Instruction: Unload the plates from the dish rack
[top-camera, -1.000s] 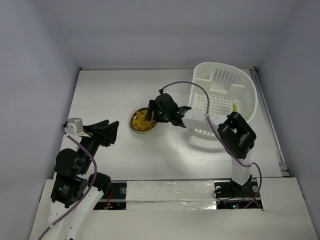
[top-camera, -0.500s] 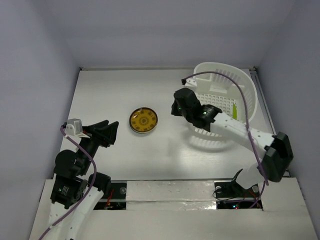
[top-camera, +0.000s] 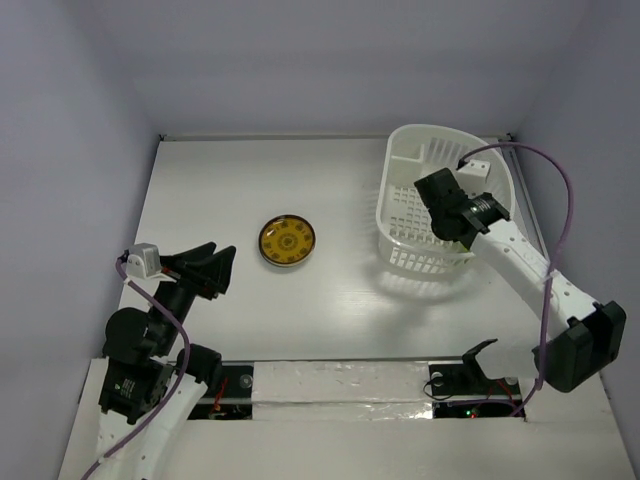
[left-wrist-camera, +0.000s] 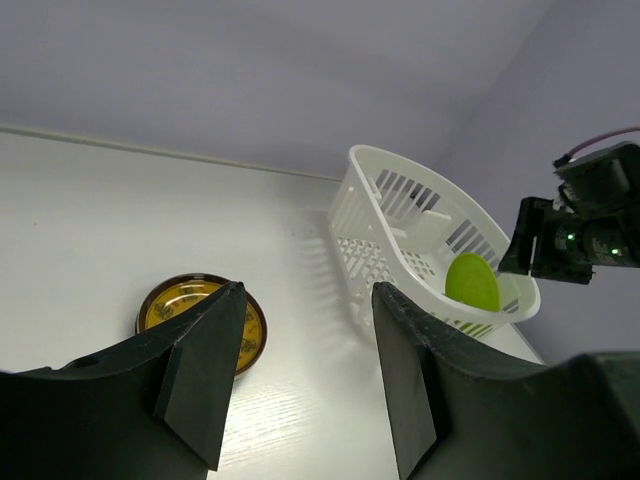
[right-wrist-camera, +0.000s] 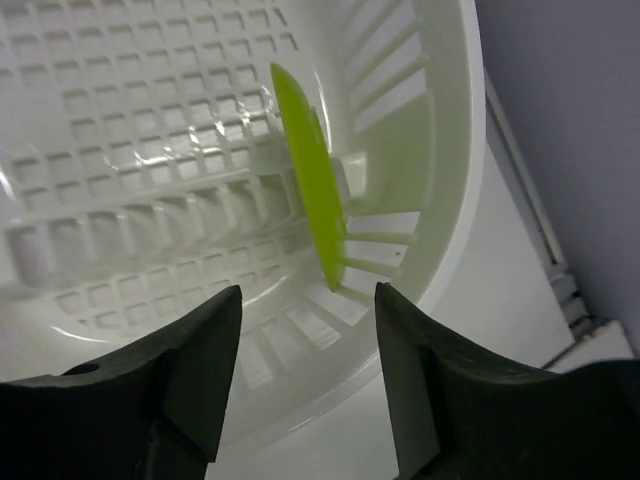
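1. Two open claws share a white table (top-camera: 220, 180) with a faint wood grain, closed in by plain pale lavender-grey walls (top-camera: 330, 70) at 9, 12 and 3 o'clock.
2. Pale tape (top-camera: 350, 380) runs along the table's 6 o'clock edge, just ahead of the arm bases.
3. At about 2 o'clock on the table sits the dish rack (top-camera: 400, 215), a white slotted basket that throws a soft shadow toward 6 o'clock.
4. Inside it a lime green plate (right-wrist-camera: 310, 190) stands on edge, slightly tilted, close to the rack's 3 o'clock wall.
5. The right gripper (right-wrist-camera: 307, 290) hangs over the rack's interior with its jaws apart. In the right wrist view the green plate's rim lines up with the gap between them, and the fingers are clear of it.
6. An amber plate (top-camera: 287, 241) with a dark rim lies flat on the bare table near its middle, a little toward 9 o'clock and well apart from the rack.
7. The left gripper (left-wrist-camera: 306, 290) sits at about 8 o'clock, jaws spread, aimed toward the amber plate and apart from it.
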